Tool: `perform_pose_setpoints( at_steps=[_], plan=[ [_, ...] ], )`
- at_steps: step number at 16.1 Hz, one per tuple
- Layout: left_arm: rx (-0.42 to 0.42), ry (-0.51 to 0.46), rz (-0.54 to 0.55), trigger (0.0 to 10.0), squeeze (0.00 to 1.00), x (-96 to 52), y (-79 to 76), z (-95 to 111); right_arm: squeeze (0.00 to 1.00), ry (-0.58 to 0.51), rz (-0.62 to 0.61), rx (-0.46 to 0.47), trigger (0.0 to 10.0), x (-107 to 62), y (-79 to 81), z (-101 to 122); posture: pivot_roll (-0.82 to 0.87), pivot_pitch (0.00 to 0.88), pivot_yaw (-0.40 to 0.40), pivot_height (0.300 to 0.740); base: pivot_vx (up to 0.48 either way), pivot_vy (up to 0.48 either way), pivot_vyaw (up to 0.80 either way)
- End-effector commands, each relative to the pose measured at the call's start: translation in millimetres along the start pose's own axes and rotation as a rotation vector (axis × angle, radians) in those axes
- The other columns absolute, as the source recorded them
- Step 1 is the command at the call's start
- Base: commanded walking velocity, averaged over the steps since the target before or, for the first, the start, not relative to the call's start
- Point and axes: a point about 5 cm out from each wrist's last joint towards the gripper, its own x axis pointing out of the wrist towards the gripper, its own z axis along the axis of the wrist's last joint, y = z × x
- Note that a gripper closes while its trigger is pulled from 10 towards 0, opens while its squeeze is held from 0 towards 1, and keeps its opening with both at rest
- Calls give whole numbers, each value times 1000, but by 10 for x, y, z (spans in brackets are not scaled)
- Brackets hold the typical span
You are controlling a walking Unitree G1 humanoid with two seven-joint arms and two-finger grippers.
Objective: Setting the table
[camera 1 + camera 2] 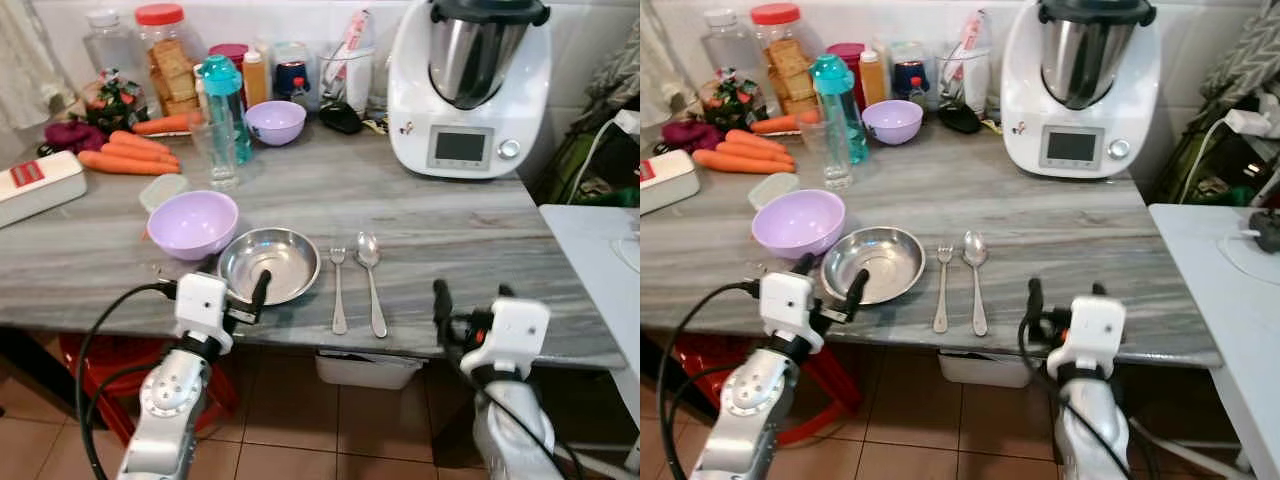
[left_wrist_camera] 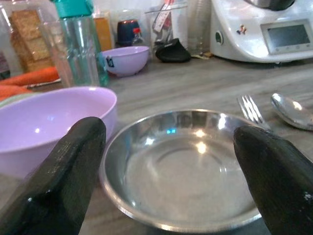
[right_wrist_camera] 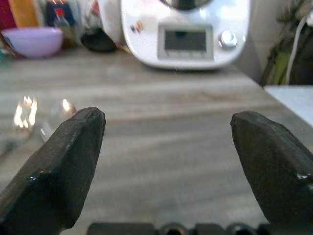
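Spanning the kitchen, a grey-veined countertop (image 1: 430,215) meets tiled floor (image 1: 300,440).

Your left tool (image 1: 830,287) sits spread wide at the near rim of the steel bowl (image 1: 874,263), one finger reaching over the edge. A lilac bowl (image 1: 798,222) touches that one on its left, and a fork (image 1: 941,289) and spoon (image 1: 976,272) lie side by side just right of it. Your right tool (image 1: 1065,298) hovers open at the bench (image 1: 1080,225) edge, well right of the spoon.

Head stereo pair looking down at table (image 1: 420,215), wrist cameras low, close
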Motion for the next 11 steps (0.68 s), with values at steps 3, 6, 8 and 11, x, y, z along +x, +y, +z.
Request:
perform_pose_setpoints(
  at_steps=[3,6,8,11],
  plan=[
    [12,8,30,10000,0,-11,51,0,0,-15,40,0,10000,104,73,9,52,0,0,740,0,0,0],
    [17,9,56,10000,0,9,81,9,0,-42,26,26,10000,207,95,77,61,0,-6,740,-87,0,0],
    [18,12,72,10000,0,46,86,0,0,-41,28,23,10000,261,97,58,55,0,-5,740,-296,0,0],
    [9,5,66,10000,0,112,44,20,0,-56,9,17,10000,305,38,85,43,0,5,740,-324,0,0]
  ],
)
